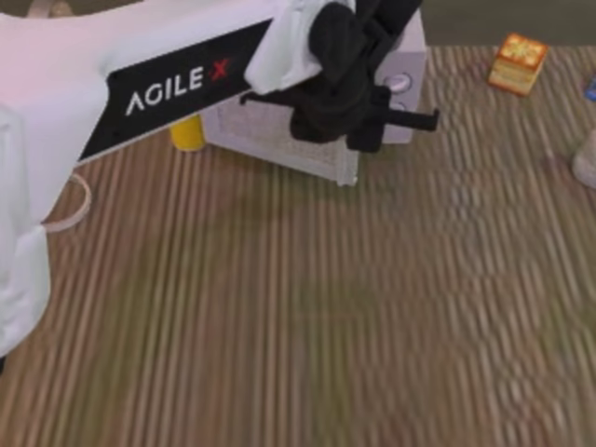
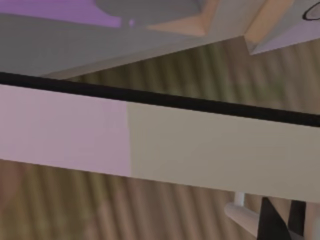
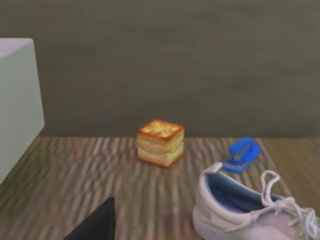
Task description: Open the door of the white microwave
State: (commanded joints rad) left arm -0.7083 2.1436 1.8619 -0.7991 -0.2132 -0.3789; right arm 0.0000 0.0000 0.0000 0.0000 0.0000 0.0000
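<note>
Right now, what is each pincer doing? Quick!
Left pincer: at the microwave door, cannot be told.
Right pincer: not seen in the top view.
</note>
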